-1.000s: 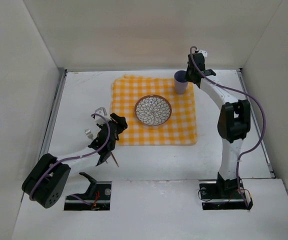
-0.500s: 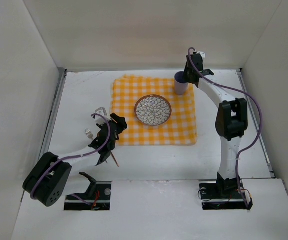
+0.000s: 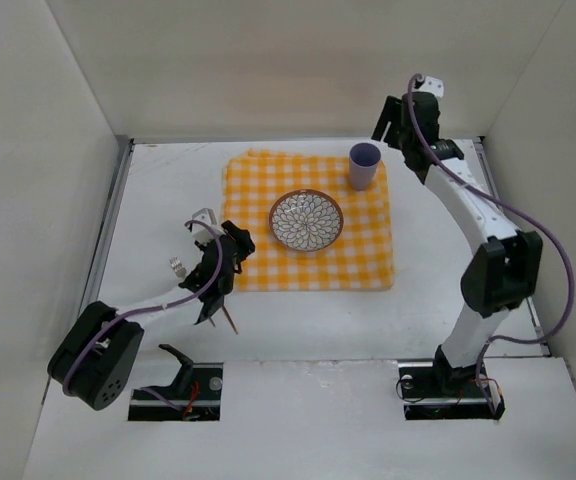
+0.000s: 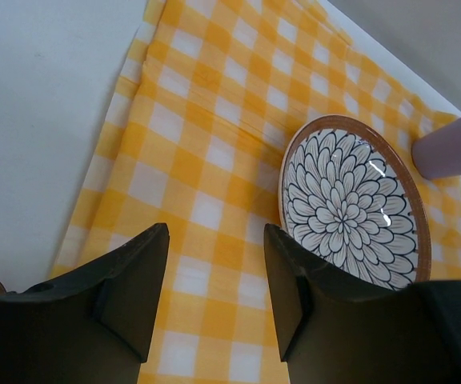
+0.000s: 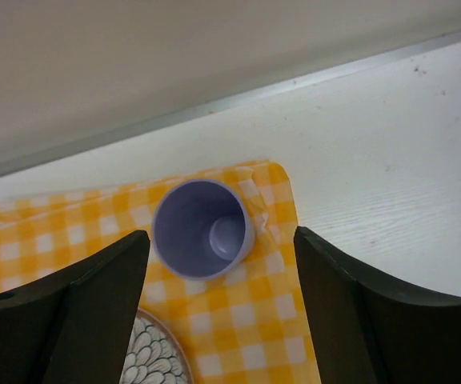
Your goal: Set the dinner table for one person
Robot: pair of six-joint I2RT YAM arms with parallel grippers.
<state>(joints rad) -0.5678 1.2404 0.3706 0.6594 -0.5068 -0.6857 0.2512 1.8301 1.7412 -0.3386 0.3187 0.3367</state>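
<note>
The white bench (image 3: 158, 200) lies flat under everything, with both arms fixed at its near edge. The left jaws are spread wide and hold nothing. They hang low over the near left edge of the yellow checked cloth (image 3: 368, 250). A small silver fork (image 3: 176, 266) lies on the bench beside that arm. A flower plate (image 3: 307, 220) sits in the middle of the cloth. A purple cup (image 3: 364, 165) stands on its far right corner. The right jaws are spread and empty too, up above the cup.
</note>
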